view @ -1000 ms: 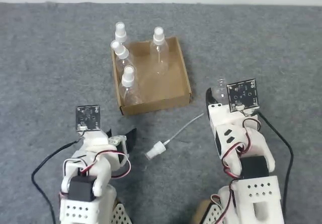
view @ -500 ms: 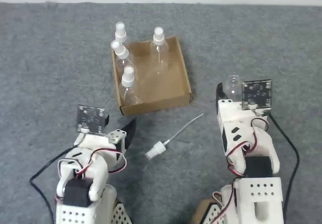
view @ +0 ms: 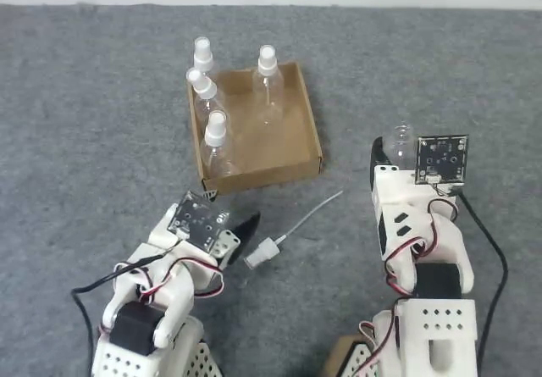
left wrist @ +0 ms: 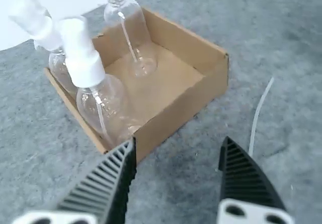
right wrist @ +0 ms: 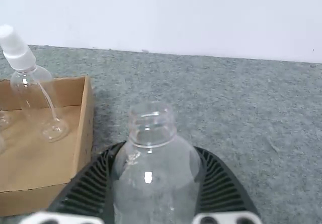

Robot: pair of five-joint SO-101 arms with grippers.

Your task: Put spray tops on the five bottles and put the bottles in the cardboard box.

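Right gripper [view: 390, 152] clamped on clear uncapped plastic bottle [right wrist: 153, 168], upright, beside brown cardboard box [view: 258, 174]. Left gripper [left wrist: 176, 148] wide apart, empty, near loose white spray top [view: 264, 252] on open grey carpet [view: 102, 123].

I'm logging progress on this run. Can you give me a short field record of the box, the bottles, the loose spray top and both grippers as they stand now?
Left gripper: open, empty
Right gripper: shut on the uncapped bottle
Cardboard box: open-topped, beyond both arms
Capped bottles: four, upright inside the box
Uncapped bottle: one, upright, outside the box
Loose spray top: lying on its side just beside the left gripper, tube pointing away from it
Remaining: one bottle to cap and box
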